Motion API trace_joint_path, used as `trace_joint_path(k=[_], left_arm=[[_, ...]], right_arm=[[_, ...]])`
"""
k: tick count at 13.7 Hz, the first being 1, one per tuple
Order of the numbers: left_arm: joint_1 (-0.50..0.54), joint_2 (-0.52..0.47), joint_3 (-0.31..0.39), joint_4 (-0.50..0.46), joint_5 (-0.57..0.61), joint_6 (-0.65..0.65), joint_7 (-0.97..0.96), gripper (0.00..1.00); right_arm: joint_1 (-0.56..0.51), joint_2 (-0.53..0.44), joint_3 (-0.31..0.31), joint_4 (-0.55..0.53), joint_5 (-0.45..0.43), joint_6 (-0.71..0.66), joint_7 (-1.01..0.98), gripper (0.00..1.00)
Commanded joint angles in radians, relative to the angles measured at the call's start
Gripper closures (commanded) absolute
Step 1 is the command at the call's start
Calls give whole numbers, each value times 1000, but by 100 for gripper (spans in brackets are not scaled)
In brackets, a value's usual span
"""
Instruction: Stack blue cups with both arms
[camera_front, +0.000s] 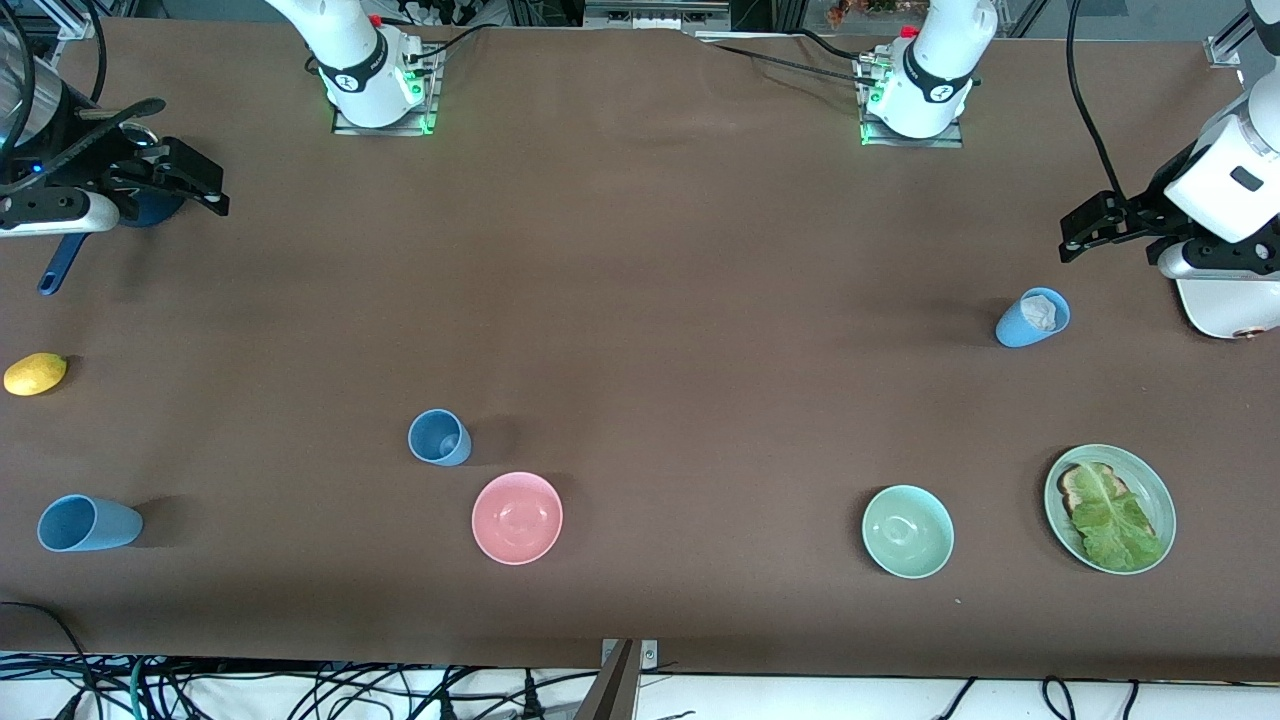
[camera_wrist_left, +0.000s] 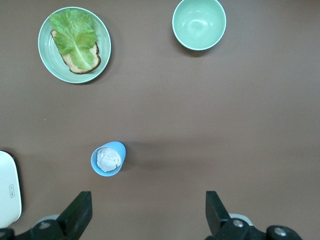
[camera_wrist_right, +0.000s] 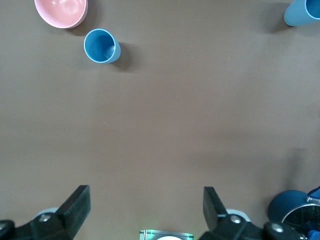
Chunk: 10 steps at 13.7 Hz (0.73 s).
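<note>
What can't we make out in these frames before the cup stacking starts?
- Navy saucepan: front view, mostly hidden under the right gripper; right wrist view, cut off by the edge.
- Cup near the left gripper: holds something whitish; too small to identify.
- White object: cut off by the edge in both front and left wrist views.
- Bread on the plate: lettuce covers most of it.

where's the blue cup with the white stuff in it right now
In the front view, that blue cup stands upright toward the left arm's end of the table, below the open left gripper, and farther from the camera than the mint-green bowl and the lettuce plate.
</note>
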Motion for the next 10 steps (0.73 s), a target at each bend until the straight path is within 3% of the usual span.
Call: trace_joint_path(k=[1, 10], left_arm=[[3, 18, -4, 35, 11, -26, 14, 0], [3, 18, -4, 35, 11, -26, 14, 0]], right_arm=[[4, -2, 4, 19, 2, -5, 16, 0], [5, -8, 19, 16, -8, -7, 27, 0]])
